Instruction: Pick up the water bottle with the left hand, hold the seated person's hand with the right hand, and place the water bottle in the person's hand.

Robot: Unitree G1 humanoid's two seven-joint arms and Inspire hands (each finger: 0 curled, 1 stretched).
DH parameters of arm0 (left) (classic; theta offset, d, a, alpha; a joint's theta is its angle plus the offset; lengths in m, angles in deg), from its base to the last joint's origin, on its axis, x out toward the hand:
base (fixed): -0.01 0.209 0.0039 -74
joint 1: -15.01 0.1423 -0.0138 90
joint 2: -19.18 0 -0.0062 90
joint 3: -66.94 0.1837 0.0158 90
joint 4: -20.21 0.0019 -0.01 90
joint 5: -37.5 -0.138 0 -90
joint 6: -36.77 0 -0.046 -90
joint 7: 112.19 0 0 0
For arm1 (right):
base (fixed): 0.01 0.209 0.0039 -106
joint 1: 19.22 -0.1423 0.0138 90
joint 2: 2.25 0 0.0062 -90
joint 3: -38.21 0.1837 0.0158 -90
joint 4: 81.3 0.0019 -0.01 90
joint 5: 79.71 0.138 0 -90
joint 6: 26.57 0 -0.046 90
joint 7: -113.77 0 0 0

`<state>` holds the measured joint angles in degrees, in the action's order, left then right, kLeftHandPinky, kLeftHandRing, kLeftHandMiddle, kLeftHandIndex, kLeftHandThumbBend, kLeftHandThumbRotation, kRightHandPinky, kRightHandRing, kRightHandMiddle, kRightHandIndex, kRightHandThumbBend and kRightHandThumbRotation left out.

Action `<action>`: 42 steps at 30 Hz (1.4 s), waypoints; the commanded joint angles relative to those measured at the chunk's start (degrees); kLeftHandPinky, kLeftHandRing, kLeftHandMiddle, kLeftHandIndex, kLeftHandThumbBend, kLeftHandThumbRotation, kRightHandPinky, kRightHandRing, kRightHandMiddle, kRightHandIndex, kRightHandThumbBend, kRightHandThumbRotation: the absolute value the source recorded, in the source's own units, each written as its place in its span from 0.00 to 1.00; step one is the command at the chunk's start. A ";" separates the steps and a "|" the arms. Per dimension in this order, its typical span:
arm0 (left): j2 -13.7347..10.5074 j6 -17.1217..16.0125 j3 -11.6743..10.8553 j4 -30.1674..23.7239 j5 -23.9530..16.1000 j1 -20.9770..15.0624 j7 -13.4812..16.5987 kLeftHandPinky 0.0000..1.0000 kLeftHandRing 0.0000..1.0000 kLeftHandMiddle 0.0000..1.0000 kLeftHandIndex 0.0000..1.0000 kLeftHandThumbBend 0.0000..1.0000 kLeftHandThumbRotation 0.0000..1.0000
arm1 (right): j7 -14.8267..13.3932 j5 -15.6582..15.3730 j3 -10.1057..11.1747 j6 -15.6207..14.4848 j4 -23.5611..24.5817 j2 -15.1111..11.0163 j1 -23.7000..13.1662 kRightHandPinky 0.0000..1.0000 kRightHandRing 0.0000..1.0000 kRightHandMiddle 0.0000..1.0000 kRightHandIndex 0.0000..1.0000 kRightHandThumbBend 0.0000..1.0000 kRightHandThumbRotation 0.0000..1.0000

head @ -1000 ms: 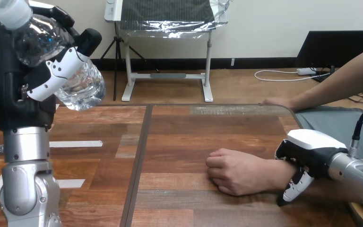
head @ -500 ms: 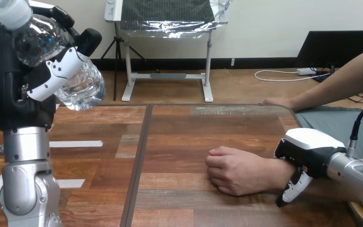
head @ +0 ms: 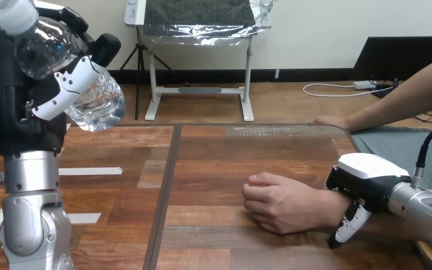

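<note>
Wooden table (head: 214,169) supports the person's fisted hand (head: 281,205), its wrist (head: 332,205) clasped by the right hand (head: 365,174). Left hand (head: 19,107) grips the clear plastic water bottle (head: 98,104) aloft at the view's left. Delivery onto a closed fist risks a dropped bottle.

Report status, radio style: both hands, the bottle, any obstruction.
Left hand shut on water bottle, raised high. Right hand curled round the person's wrist. Person's hand fisted, palm down on table: no open palm to receive.
</note>
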<state>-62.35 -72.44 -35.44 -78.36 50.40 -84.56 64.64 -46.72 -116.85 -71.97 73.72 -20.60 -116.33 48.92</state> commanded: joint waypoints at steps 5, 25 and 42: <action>-0.29 -0.61 -0.13 -1.49 0.31 -2.97 -0.38 0.19 0.25 0.32 0.39 0.56 0.00 | 4.96 2.41 -1.32 -2.36 1.75 1.91 5.62 0.09 0.16 0.23 0.27 0.81 0.06; 0.32 -0.58 0.47 -0.05 -0.83 -3.04 0.18 0.20 0.25 0.32 0.39 0.57 0.00 | 9.77 7.61 4.34 -4.56 9.27 -0.76 4.99 0.16 0.22 0.30 0.33 0.81 0.10; 0.64 -0.52 0.86 1.21 -0.70 -3.53 -0.08 0.21 0.26 0.33 0.39 0.58 0.00 | 12.20 10.23 6.94 -4.11 10.56 -3.15 2.65 0.18 0.24 0.32 0.34 0.79 0.10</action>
<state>-61.75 -72.35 -35.04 -77.69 50.28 -84.56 64.80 -35.04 -108.20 -65.98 69.53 -10.25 -119.56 52.69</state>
